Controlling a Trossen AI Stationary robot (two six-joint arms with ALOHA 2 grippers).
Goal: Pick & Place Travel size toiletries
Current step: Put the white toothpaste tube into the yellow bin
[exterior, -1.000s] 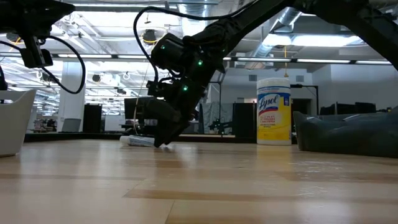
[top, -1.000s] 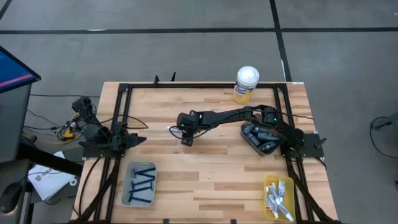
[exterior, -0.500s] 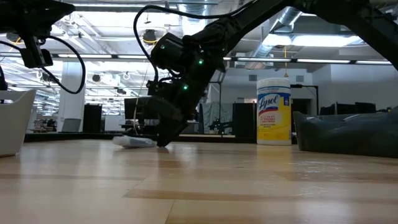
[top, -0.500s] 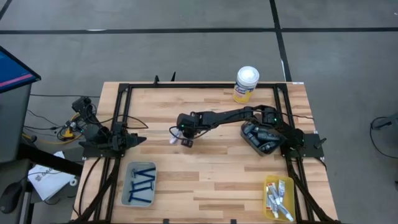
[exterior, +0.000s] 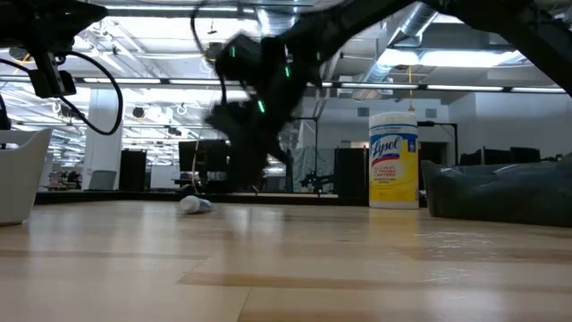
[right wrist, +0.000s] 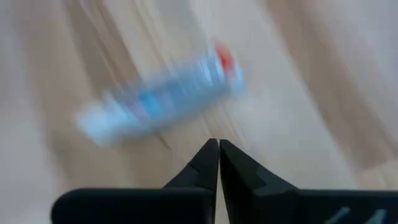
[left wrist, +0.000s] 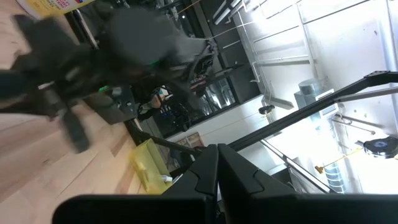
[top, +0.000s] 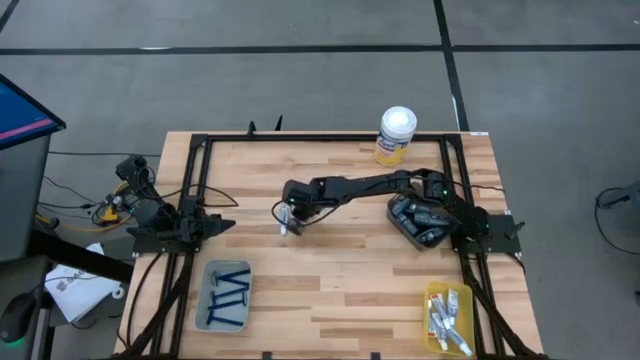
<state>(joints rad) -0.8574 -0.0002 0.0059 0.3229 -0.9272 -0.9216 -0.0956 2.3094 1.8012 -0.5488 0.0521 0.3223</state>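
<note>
Right gripper (top: 291, 222) is hanging over mid-desk, left of frame centre in the high view, its fingers pressed together and pinching nothing. One small white tube (right wrist: 163, 99) with blue print is lying loose on the desk (top: 340, 280) just beside the fingertips; the low view shows the same tube (exterior: 194, 205) resting flat on the wood, apart from the arm above it. Judgement: this grab is looking like a miss. Sorting is appearing well along: the grey tray (top: 226, 295) at lower left is holding blue razors, the yellow tray (top: 447, 318) at lower right white tubes, the dark tray (top: 418, 221) at mid right dark containers. The stray tube is remaining to place, probably in the yellow tray. Left gripper (top: 228, 225) is waiting shut at the desk's left edge.
</note>
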